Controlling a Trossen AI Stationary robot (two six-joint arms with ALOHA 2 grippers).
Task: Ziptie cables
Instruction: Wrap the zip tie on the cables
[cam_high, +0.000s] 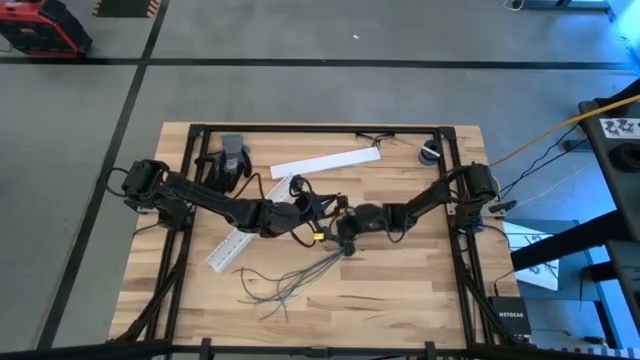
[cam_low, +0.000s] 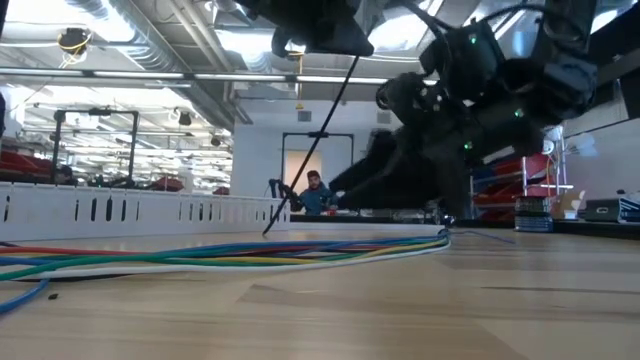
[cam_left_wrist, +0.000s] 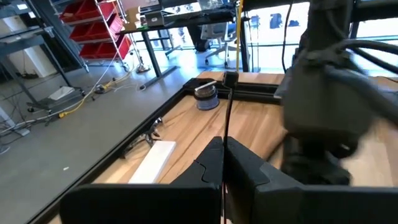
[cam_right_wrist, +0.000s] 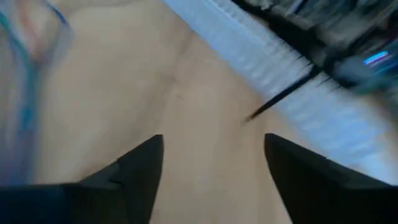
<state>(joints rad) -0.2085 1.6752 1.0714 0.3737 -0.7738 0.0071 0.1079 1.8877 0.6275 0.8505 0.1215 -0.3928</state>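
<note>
Left gripper (cam_left_wrist: 222, 163) fingers pinch a thin black zip tie (cam_left_wrist: 227, 118); right gripper (cam_right_wrist: 212, 168) fingers spread wide, cables (cam_high: 290, 280) nearby.

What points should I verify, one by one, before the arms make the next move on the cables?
1. Left gripper shut on the thin black strip: ok.
2. Right gripper open, nothing between its fingers: ok.
3. Cables gathered at one end near the grippers: ok; far ends fan out.
4. Strip looped around the cables: cannot tell.
5. White slotted channel apart from the cables: ok.
</note>
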